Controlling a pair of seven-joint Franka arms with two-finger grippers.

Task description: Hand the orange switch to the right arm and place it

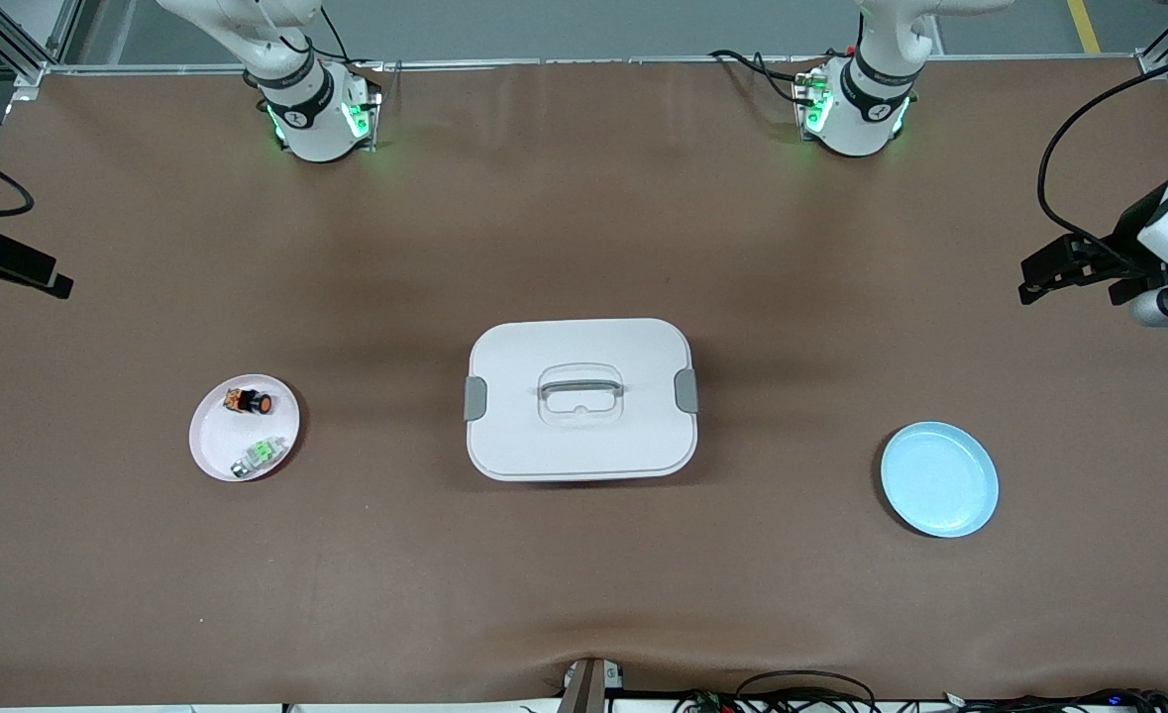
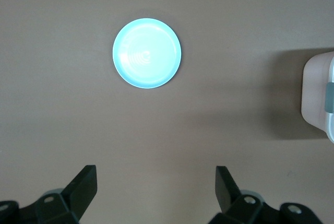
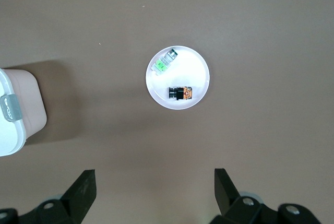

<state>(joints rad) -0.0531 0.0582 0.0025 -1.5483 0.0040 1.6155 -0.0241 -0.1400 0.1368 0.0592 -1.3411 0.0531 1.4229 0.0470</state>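
The orange switch (image 1: pixel 249 402) (image 3: pixel 181 93), a tiny black part with an orange cap, lies on a small white plate (image 1: pixel 215 438) (image 3: pixel 197 73) toward the right arm's end of the table. My right gripper (image 1: pixel 53 282) (image 3: pixel 155 177) hangs open and empty high over the table edge at that end. It is well apart from the plate. My left gripper (image 1: pixel 1031 280) (image 2: pixel 156 174) hangs open and empty over the left arm's end of the table. Both arms wait high above the brown table.
A small green-and-white part (image 1: pixel 261 453) (image 3: pixel 164 63) shares the white plate, nearer to the front camera than the switch. A white lidded box (image 1: pixel 581 398) with grey clips sits mid-table. A light blue plate (image 1: pixel 940 479) (image 2: pixel 147 52) lies toward the left arm's end.
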